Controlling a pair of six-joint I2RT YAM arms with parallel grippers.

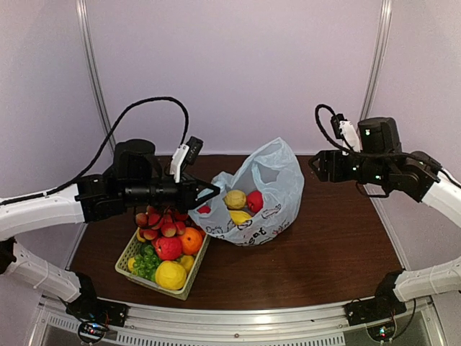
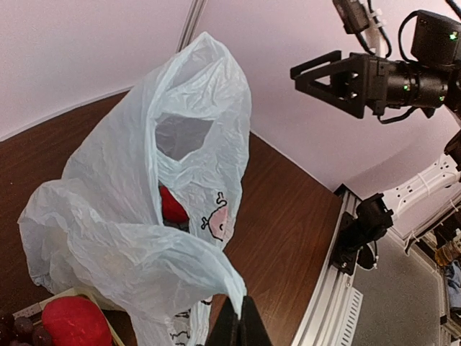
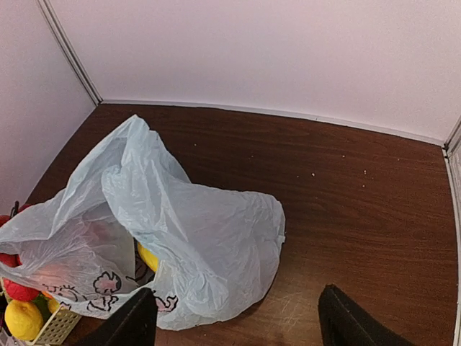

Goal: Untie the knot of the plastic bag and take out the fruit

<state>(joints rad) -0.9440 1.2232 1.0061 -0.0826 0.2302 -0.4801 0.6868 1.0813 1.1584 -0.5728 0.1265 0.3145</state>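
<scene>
Top external view, left to right: a basket (image 1: 151,283) of produce sits at seven o'clock of the plastic bag (image 1: 277,180). Left jaws are pressed together, pinching the bag's rim on its nine o'clock side. The bag slumps mid-surface (image 1: 324,252), mouth gaping, no knot showing, fruit (image 1: 235,199) visible inside. Right jaws are spread and empty, well apart at three o'clock. The film looks thin, limp, slippery and easily torn, so probably best pinched where it bunches

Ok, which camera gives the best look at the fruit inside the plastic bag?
Top external: it looks into the open plastic bag at the fruit, two yellow pieces and a red one. Left wrist catches only a red piece; right wrist only a yellow sliver.
</scene>
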